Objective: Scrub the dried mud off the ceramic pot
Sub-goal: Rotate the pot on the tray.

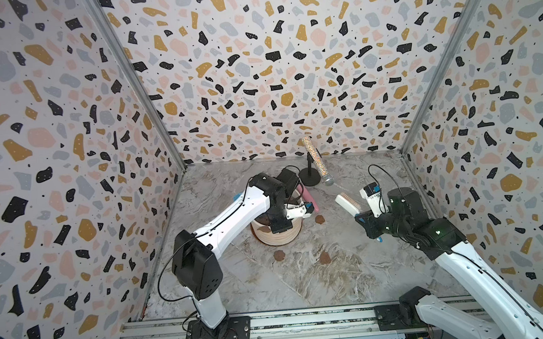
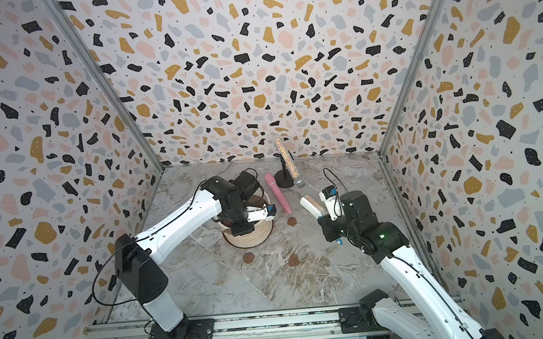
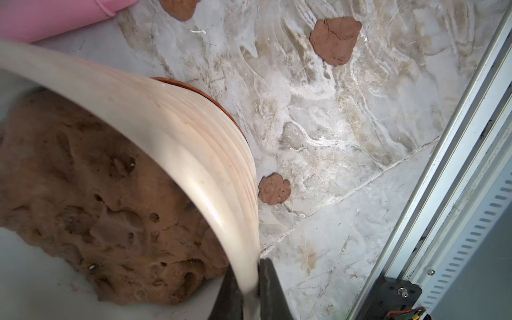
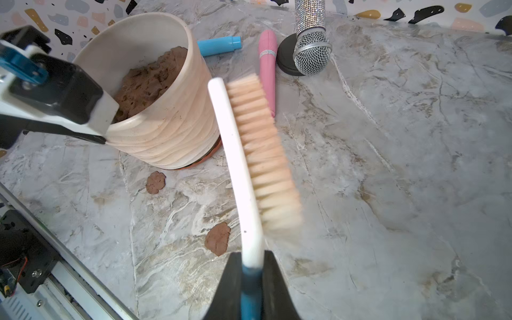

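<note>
Scrubbing seemed mostly done, in my judgement: three patches of dried mud lay on the table, at 3, 5 and 6 o'clock from the ceramic pot. The pot stood on its saucer, and its visible wall showed only a faint brown tint; the far side was hidden. The left hand was clamped on the pot's rim. The right hand was clamped on the brush, in the air at 3 o'clock, well apart from the pot.
</note>
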Controlling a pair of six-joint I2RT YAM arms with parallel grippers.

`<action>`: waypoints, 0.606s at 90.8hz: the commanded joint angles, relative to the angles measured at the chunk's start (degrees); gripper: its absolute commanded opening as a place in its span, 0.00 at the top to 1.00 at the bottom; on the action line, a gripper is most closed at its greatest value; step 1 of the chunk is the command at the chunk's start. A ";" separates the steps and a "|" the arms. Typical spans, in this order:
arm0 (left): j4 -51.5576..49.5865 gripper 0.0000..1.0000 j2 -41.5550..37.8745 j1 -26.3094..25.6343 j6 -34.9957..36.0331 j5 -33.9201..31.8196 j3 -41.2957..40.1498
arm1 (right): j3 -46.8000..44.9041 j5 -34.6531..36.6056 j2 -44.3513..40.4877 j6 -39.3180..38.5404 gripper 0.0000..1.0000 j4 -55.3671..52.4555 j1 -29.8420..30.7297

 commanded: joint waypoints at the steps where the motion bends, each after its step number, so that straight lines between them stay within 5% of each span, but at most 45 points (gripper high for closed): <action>1: 0.06 1.00 2.28 -2.75 -1.28 3.36 -0.03 | -0.59 -1.00 -1.19 1.04 1.00 3.00 -0.35; 27: 4.47 1.00 3.50 -3.10 -22.17 -0.13 4.56 | -1.14 -0.84 -1.35 -1.63 1.00 3.86 -0.72; 55: 7.36 1.00 6.62 -3.10 -48.05 -9.94 9.75 | -1.36 -6.68 0.17 -19.30 1.00 -2.09 -0.71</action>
